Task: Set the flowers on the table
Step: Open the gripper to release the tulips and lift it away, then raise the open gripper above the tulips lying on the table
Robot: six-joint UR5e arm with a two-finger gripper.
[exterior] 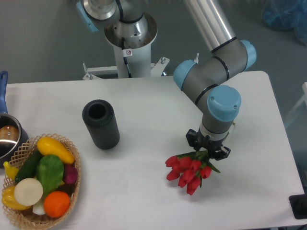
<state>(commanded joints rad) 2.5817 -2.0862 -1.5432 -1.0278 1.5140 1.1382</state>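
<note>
The flowers [188, 171], a small bunch of red tulips with green leaves, lie low over the white table [144, 191] at the front right, blooms pointing to the front left. My gripper [207, 147] points straight down over the stem end of the bunch. The stems run in between its black fingers [193, 139], which look closed on them. The fingertips and the stems are hidden under the wrist. I cannot tell whether the blooms touch the table.
A black cylindrical vase [100, 123] stands left of centre. A wicker basket [72, 191] of colourful vegetables sits at the front left corner. A metal pot [7, 136] with a blue handle is at the left edge. The arm's base [129, 43] stands behind the table.
</note>
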